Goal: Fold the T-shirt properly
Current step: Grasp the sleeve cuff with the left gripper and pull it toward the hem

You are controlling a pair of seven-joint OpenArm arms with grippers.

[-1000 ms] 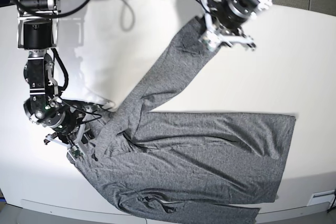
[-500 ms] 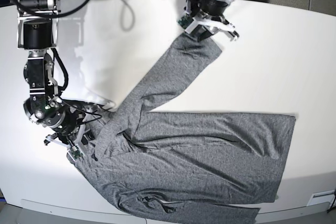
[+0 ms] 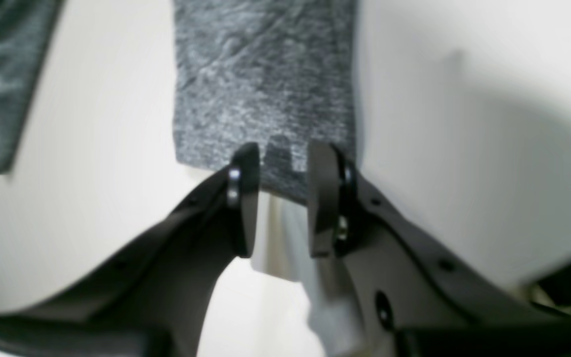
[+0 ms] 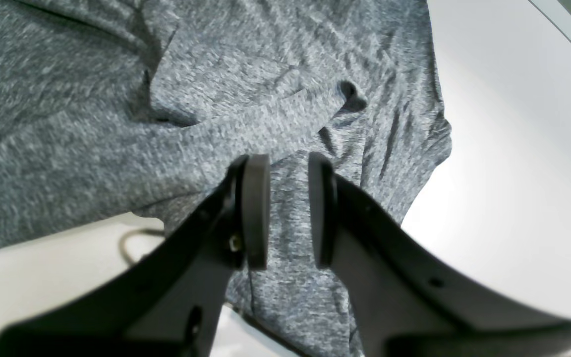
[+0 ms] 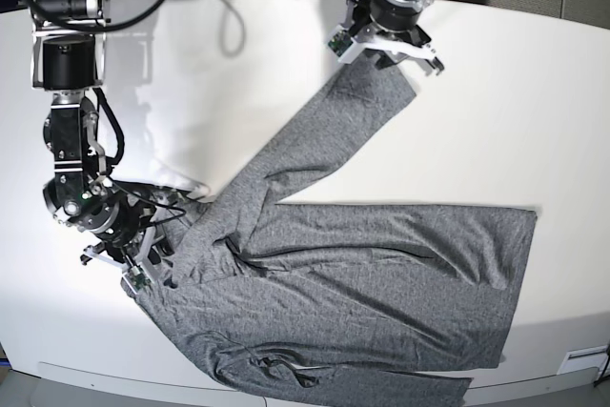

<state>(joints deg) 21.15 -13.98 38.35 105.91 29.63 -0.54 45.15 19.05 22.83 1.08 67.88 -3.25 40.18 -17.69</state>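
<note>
The heather-grey T-shirt (image 5: 381, 264) lies spread on the white table (image 5: 534, 111), body to the right. One long sleeve (image 5: 315, 140) runs diagonally up to the back. My left gripper (image 5: 386, 50) hovers at that sleeve's end. In the left wrist view its fingertips (image 3: 283, 153) stand apart just over the flat cuff (image 3: 265, 89), with nothing pinched. My right gripper (image 5: 143, 256) sits at the shirt's left edge near the shoulder. In the right wrist view it (image 4: 288, 163) is open over wrinkled cloth (image 4: 216, 99), and a fold reaches toward the gap.
The right arm's column (image 5: 67, 54) rises at the left. Black cables (image 5: 229, 16) trail along the table's back edge. The shirt's other sleeve (image 5: 381, 390) lies along the front edge of the table.
My left gripper turned and shifted a little over the sleeve end. The sleeve end shifted and now lies flatter and wider. The right arm has not moved.
</note>
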